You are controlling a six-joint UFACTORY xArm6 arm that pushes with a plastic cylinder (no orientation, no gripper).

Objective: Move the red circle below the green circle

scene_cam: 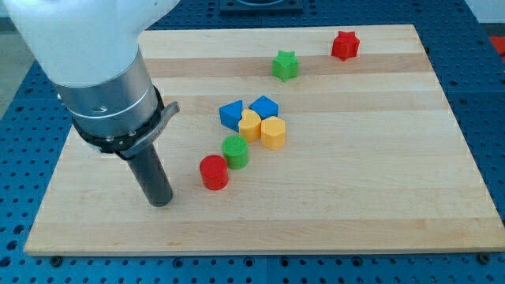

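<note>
Camera view of a pale wooden tabletop (379, 197) lying on a blue perforated base (24, 110). The arm's grey and white body (99, 71) enters from the view's upper left and ends in a straight dark rod; my tip (160, 203) rests on the tabletop at the view's lower left, to the left of the red circle (214, 173) and a little lower, apart from it, with bare wood between. The arm carries no jaws, so there is nothing to open, close or grip. The red circle stands just below and left of the green circle (235, 151), the two touching or very nearly so. Above and right of the green circle lies a tight cluster: a blue block (231, 115) and a second blue block (264, 106) at the top, with a yellow heart-like block (249, 125) and a yellow hexagonal block (273, 133) beneath them. Well apart, near the view's top edge, stand a green star (286, 65) and, farther right, a red star (345, 45).
</note>
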